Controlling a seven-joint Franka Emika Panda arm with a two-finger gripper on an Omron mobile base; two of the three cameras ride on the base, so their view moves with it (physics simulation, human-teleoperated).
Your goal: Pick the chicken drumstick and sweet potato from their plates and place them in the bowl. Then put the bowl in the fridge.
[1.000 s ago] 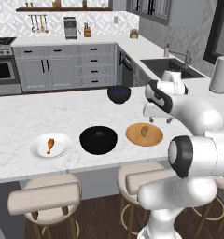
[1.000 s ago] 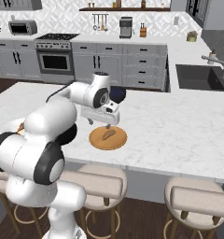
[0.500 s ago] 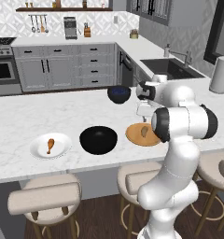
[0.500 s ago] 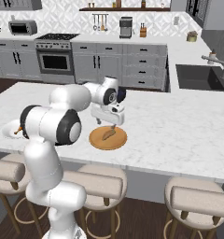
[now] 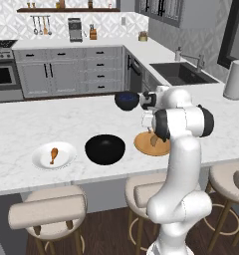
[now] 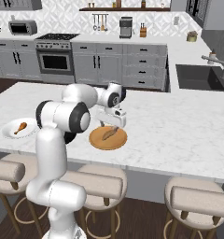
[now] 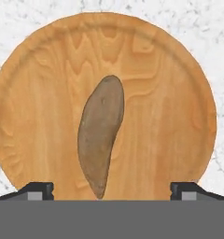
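The dull brown sweet potato (image 7: 101, 135) lies on the orange-tan plate (image 7: 39, 93), also seen as sweet potato (image 5: 154, 140) on that plate (image 5: 144, 146) and sweet potato (image 6: 109, 133) on the plate (image 6: 97, 141). My gripper (image 7: 112, 191) hangs open just above it, fingertips (image 7: 37, 190) wide apart on either side of the potato's thin end. The gripper (image 5: 151, 129) points down over the plate. The glossy black bowl (image 5: 105, 148) sits left of it. The drumstick (image 5: 53, 155) rests on the white plate (image 5: 66, 159) further left. The fridge is out of view.
A small dark blue bowl (image 5: 126, 100) stands on the island behind the orange-tan plate. My own arm rises in front of the counter. Stools line the near edge of the counter (image 6: 179, 135). A sink (image 5: 181, 73) is at the back right.
The arm has folded upright and the hand has come down closer over the orange-tan plate. Plates, bowls and food have not moved.
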